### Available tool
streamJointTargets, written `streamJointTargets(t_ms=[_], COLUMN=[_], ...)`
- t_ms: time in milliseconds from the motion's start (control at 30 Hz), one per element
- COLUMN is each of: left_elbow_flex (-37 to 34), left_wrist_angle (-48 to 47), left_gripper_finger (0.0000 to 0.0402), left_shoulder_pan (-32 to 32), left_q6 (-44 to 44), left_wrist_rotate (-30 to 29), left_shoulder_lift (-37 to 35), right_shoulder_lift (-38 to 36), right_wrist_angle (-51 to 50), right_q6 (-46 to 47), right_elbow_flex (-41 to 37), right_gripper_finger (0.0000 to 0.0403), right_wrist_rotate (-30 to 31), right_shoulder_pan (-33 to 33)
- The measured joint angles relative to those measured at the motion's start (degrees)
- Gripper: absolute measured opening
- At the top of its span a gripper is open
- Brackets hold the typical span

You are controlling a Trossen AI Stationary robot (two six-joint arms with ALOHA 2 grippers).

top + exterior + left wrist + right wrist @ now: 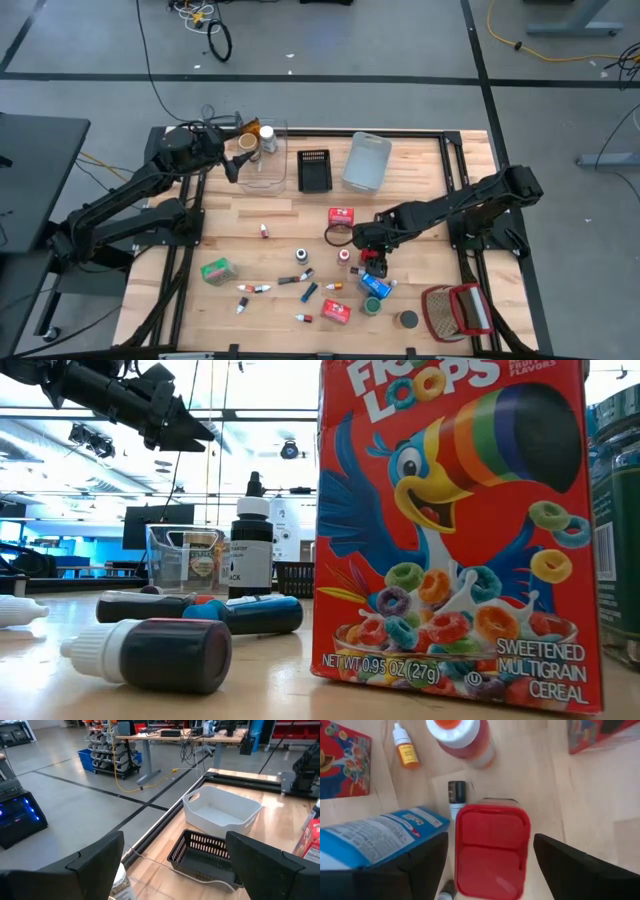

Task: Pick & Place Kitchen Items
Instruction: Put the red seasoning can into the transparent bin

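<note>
My right gripper (490, 865) (372, 256) points down, open, over a cluster of kitchen items near the table's middle right. Between its fingers stands a small container with a red lid (492, 850), a narrow gap on each side. Around it lie a blue box (380, 840), a black tube (456, 795), a yellow tube (406, 750) and an orange-capped bottle (462, 737). My left gripper (175, 870) (232, 165) hangs open and nearly level above the clear bin (268, 178), with nothing between its fingers. In the bin stand jars (267, 135).
At the far side stand a black bin (315, 170) and a grey-blue bin (366, 160). A red-and-white wire basket (455, 310) sits at the near right. Red boxes (341, 215) (335, 310), a green box (215, 270), cans (406, 320) and tubes (255, 288) lie scattered. A cereal box (450, 530) fills the low view.
</note>
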Motion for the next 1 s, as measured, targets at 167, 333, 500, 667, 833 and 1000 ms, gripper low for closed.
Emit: streamJointTargets(t_ms=[167, 333, 500, 667, 833, 1000], left_elbow_flex=[0.00, 0.00, 0.00, 0.00, 0.00, 0.00], left_wrist_angle=[-1.01, -0.97, -0.97, -0.97, -0.93, -0.86], left_gripper_finger=[0.0357, 0.0357, 0.0357, 0.0357, 0.0357, 0.0357], left_shoulder_pan=[0.00, 0.00, 0.00, 0.00, 0.00, -0.02], left_q6=[0.63, 0.63, 0.63, 0.63, 0.63, 0.63], left_wrist_rotate=[0.00, 0.01, 0.00, 0.00, 0.00, 0.02], left_shoulder_lift=[0.00, 0.00, 0.00, 0.00, 0.00, 0.00], right_shoulder_lift=[0.00, 0.00, 0.00, 0.00, -0.11, -1.12], right_wrist_angle=[4.10, 4.27, 4.38, 4.85, 4.93, 2.43], right_q6=[-1.03, -3.11, -4.53, -2.43, 3.01, 4.64], right_elbow_flex=[-2.71, -3.98, -4.16, -4.16, -2.76, 0.70], right_gripper_finger=[0.0304, 0.0303, 0.0275, 0.0225, 0.0223, 0.0243], right_wrist_rotate=[-0.46, 1.84, 2.53, 2.38, 1.16, 0.57], right_shoulder_pan=[0.38, 0.36, 0.36, 0.36, 0.08, -0.06])
